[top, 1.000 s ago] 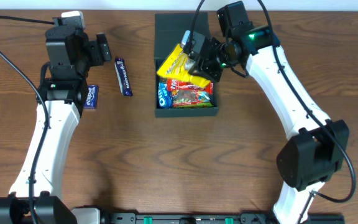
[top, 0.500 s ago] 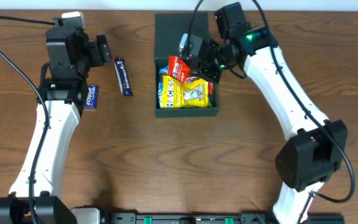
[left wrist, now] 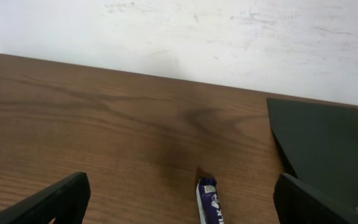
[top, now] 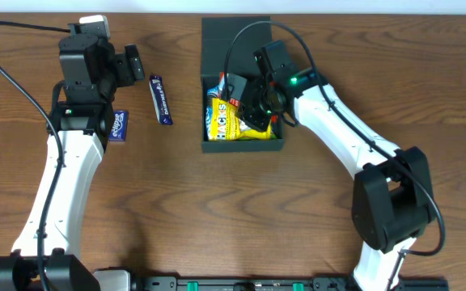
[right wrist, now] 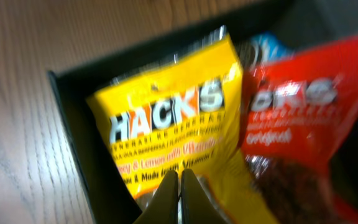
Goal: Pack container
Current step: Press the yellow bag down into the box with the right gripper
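Lowered since the previous frame, right claw, jaws pressed together, meets the yellow packet inside the container, mid far edge; packet probably seated. Left claw gapes wide.

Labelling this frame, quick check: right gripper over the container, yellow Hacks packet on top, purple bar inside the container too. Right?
One thing is off. The purple bar is not inside the container; it lies on the table, beside the container on the left arm's side, as the overhead view shows. The rest stands: right gripper over the container, yellow Hacks packet on top.
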Tool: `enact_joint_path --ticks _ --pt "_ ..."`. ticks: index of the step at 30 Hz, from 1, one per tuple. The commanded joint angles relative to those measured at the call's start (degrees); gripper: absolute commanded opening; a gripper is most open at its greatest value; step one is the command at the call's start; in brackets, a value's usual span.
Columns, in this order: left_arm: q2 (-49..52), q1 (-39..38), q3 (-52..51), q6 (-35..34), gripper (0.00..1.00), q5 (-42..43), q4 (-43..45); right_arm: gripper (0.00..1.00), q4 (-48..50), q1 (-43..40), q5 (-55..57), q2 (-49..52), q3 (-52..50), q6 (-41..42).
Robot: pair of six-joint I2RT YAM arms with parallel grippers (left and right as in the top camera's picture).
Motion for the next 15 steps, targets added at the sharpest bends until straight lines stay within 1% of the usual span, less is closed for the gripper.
enact_joint_path --ticks 1,3,4,5,6,7,8,12,13,15 --pt "-1.01 0.46 1.09 1.22 0.95 -0.98 0.07 0.05 0.63 0.26 1.81 0.39 -2.19 2.25" --pt "-1.01 0.46 1.09 1.20 0.95 -0.98 0.07 0.05 0.72 0.26 3.45 0.39 -3.21 2.27" --pt "-1.01 0.46 1.09 1.20 0.95 -0.96 0.04 0.07 0.81 0.26 4.74 0.39 -3.61 2.25" --pt "-1.01 0.46 1.09 1.20 0.95 -0.96 0.04 0.23 0.76 0.26 5.66 0.39 -3.65 2.27" --pt "-1.01 0.46 1.09 1.20 0.95 -0.96 0.04 0.47 0.96 0.26 5.84 0.39 -3.65 2.25" --pt "-1.03 0.46 1.09 1.20 0.95 -0.96 0.02 0.54 1.60 0.26 5.84 0.39 -3.63 2.25" --pt "-1.01 0.46 1.09 1.20 0.95 -0.96 0.02 0.58 2.03 0.26 5.84 0.39 -3.61 2.25" --pt "-1.01 0.46 1.09 1.20 0.95 -0.96 0.00 0.60 2.38 0.26 5.84 0.37 -3.50 2.23" --pt "-1.01 0.46 1.09 1.18 0.95 -0.96 0.00 0.62 2.34 0.26 5.84 0.37 -3.52 2.21" --pt "-1.01 0.46 1.09 1.20 0.95 -0.96 0.00 0.61 2.43 0.28 5.84 0.39 -3.69 1.11"
